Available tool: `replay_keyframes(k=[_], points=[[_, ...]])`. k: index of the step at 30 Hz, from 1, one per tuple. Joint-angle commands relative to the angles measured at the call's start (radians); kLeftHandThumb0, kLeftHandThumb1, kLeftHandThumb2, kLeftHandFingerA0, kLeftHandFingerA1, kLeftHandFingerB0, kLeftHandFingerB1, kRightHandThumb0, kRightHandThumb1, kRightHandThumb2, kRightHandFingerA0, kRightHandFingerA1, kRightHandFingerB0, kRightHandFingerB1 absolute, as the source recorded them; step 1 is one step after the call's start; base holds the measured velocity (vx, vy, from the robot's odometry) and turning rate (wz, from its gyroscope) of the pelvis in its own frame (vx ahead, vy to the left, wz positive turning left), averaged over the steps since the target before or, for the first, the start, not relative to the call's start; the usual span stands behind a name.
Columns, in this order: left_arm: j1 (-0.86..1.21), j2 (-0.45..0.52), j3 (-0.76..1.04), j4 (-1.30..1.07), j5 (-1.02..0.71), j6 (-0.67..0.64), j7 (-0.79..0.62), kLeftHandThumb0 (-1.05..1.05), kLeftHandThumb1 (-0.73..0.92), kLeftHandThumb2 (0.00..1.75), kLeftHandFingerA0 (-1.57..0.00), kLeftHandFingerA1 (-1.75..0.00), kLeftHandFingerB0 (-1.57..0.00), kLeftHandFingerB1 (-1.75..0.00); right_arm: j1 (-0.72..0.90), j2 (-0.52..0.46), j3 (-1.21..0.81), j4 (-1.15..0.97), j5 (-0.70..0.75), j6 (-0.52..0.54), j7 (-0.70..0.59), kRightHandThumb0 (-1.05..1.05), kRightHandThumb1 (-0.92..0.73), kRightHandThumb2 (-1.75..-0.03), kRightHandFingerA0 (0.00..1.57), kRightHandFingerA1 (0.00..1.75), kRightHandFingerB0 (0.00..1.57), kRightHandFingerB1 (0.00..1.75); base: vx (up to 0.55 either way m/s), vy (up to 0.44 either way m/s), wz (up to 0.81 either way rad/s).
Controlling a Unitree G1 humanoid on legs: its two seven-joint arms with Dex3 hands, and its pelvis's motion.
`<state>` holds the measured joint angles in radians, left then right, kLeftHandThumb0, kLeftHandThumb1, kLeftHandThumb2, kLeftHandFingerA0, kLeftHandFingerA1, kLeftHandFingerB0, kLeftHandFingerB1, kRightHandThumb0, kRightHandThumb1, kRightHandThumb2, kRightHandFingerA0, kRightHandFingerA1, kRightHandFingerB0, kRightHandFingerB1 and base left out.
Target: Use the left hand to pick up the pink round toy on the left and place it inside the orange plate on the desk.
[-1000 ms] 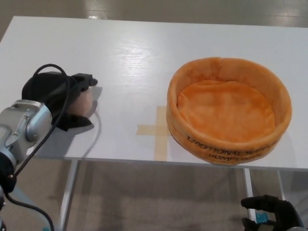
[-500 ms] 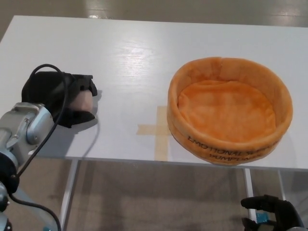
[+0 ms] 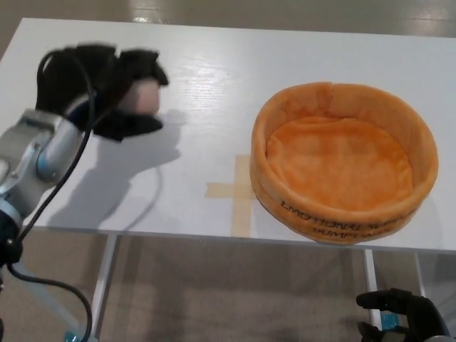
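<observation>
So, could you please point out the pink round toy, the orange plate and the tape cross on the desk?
pink round toy (image 3: 146, 97): head view, its bare side between the left hand's fingers.
orange plate (image 3: 335, 214): head view, near outer wall.
tape cross (image 3: 241, 191): head view, where its strips meet.

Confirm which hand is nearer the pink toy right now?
Left. The left hand is closed around the pink toy; the right hand sits low, below the desk edge.

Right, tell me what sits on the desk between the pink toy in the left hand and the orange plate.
In the head view, only bare white desk separates the pink toy, held in the left hand, from the orange plate. The tape cross lies nearer the front edge.
</observation>
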<state>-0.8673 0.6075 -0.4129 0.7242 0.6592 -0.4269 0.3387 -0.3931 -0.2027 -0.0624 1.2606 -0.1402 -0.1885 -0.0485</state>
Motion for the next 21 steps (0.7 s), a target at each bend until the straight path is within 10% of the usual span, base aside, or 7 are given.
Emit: replay_keyframes(k=[1,4,21], points=[[-0.064,-0.036,0.02,-0.191,0.045,-0.012,-0.008,-0.31,0.66,0.62,-0.75,-1.6,-0.79,-0.87,-0.001,-0.001,0.002,0.007,0.004,-0.001,-0.002,-0.22,-0.44,-0.83,0.72,0.89,0.6,0.78,0.0,0.0,0.0],[-0.102,-0.076,-0.005,-0.207,0.069,-0.002,-0.027,-0.32,0.66,0.63,-0.75,-1.55,-0.87,-0.59,0.0,0.002,0.003,0.008,0.005,-0.009,0.0,-0.23,-0.44,-0.84,0.74,0.9,0.62,0.79,0.0,0.0,0.0],[-0.3,-0.414,-0.207,0.076,0.205,0.058,0.013,-0.3,0.58,0.58,-0.96,-1.28,-0.88,-0.49,-0.002,0.014,-0.003,0.006,0.014,-0.008,0.0,-0.21,-0.45,-0.84,0.72,0.89,0.61,0.78,0.0,0.0,0.0]])
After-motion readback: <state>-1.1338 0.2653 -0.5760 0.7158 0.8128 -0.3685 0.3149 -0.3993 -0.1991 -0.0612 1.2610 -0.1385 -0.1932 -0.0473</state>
